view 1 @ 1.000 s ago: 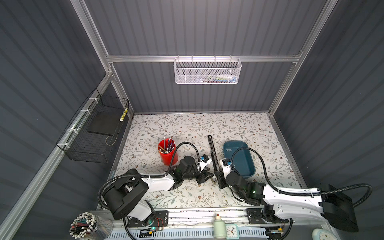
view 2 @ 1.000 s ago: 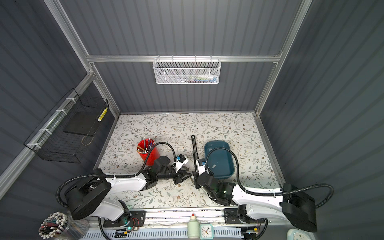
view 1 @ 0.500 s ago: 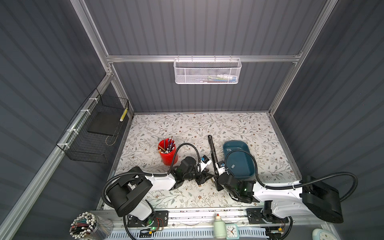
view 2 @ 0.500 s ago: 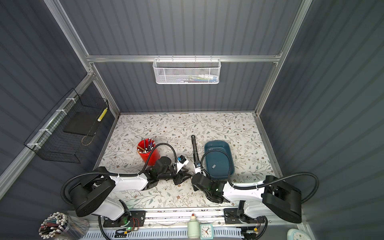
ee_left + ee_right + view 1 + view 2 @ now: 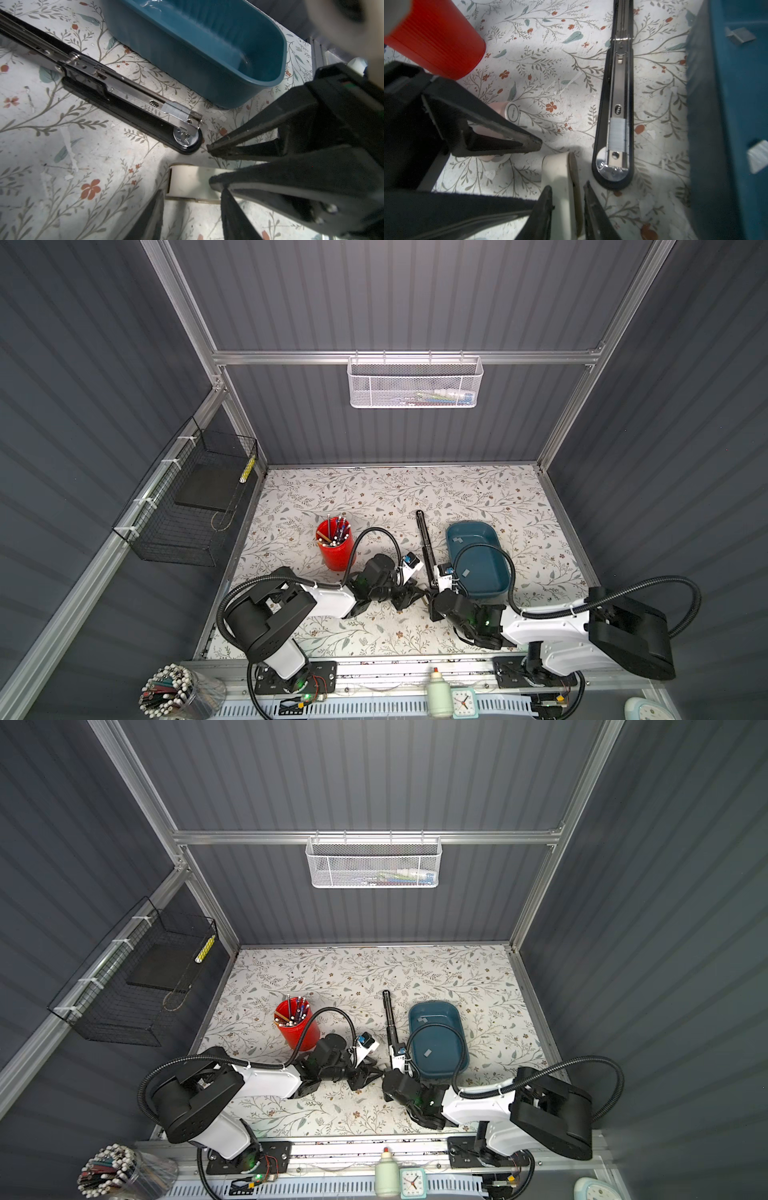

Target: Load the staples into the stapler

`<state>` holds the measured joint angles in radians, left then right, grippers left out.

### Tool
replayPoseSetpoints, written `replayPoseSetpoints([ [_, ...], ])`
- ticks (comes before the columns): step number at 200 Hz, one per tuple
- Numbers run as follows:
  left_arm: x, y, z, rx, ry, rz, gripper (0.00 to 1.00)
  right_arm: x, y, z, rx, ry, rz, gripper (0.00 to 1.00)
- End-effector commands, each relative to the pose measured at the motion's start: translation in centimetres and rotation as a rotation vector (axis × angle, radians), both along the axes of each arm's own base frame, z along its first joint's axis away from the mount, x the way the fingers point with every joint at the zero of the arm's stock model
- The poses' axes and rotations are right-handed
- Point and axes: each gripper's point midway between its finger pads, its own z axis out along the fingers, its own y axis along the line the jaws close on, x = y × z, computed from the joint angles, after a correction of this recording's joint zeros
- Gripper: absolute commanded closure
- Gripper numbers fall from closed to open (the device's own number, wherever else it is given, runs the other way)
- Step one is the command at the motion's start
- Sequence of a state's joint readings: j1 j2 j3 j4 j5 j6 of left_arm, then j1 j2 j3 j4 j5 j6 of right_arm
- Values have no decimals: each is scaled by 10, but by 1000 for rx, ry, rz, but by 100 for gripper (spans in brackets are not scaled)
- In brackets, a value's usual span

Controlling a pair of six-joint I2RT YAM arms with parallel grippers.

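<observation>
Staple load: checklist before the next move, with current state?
1. Stapler opened flat: ok.
2. Staple strip lying in its channel near the front end: ok; fully seated: cannot tell.
3. Spare strips in the blue tray: ok.
4. Left gripper jaws apart, no staples between the tips: ok.
5. Right gripper straddles a cream object; firm grip: cannot tell.
6. Room at the stapler's front end: not ok, both grippers crowd it.
</observation>
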<state>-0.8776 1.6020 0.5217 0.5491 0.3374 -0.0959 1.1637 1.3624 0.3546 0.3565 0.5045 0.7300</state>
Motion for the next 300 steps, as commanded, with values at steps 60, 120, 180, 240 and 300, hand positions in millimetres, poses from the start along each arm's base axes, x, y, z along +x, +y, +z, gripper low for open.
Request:
replayPoseSetpoints([
  [60, 1, -8, -4, 8, 3, -17, 54, -37, -43, -76, -242, 163, 26, 77],
  [120, 3, -13, -6, 14, 11, -31, 54, -43, -66, -94, -340, 186, -37, 80],
  [180, 4, -14, 3, -10, 0, -27, 54, -35, -42, -74, -281, 145, -5, 75],
  [240, 21, -11, 28, 7, -66, 42, 51, -2, -6, 16, -215, -39, 33, 61],
  [300, 44, 2, 60, 26, -139, 148, 49, 21, -8, 63, -121, -123, 8, 55],
])
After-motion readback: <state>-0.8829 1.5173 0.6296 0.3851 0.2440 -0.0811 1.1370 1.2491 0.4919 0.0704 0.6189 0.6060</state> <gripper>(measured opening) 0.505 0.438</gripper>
